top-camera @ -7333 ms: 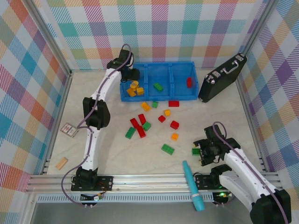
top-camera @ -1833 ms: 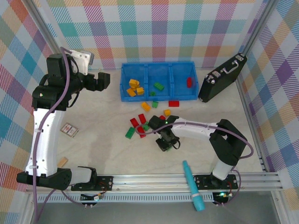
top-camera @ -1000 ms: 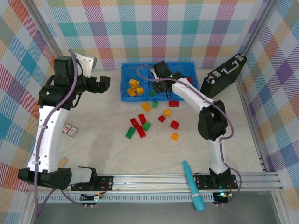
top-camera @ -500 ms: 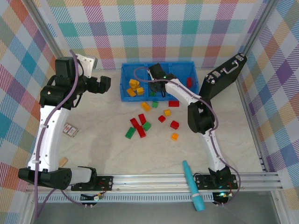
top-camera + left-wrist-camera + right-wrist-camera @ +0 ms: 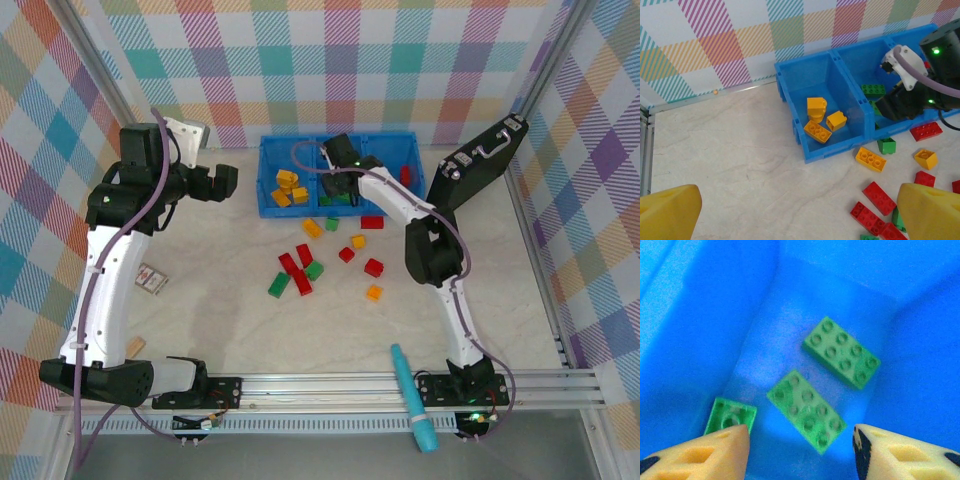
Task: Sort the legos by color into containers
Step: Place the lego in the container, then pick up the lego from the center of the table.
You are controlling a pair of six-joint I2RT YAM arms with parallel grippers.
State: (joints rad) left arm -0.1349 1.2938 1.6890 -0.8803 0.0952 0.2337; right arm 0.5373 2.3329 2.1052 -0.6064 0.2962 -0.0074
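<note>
Jaws of the right gripper (image 5: 800, 450) are standing partly apart and gripping nothing; we are seeing its yellow fingertips (image 5: 715, 450) hovering inside the middle compartment of the blue rectangular plastic three-compartment tray (image 5: 690, 315), over three green studded plastic bricks (image 5: 806, 410) lying loose on its floor. Jaws of the left gripper (image 5: 800, 215) are gaping wide, empty; in the top view we are finding it (image 5: 225, 182) hanging raised to the left of the tray (image 5: 395, 206). We are counting four yellow-orange studded bricks (image 5: 816, 131) sitting in the left compartment and a red studded brick (image 5: 405, 176) in the right one. Loose red, green and orange bricks (image 5: 295, 270) are lying scattered on the pale marbled tabletop (image 5: 230, 300) in front of the tray, some close to its front wall, others well apart.
</note>
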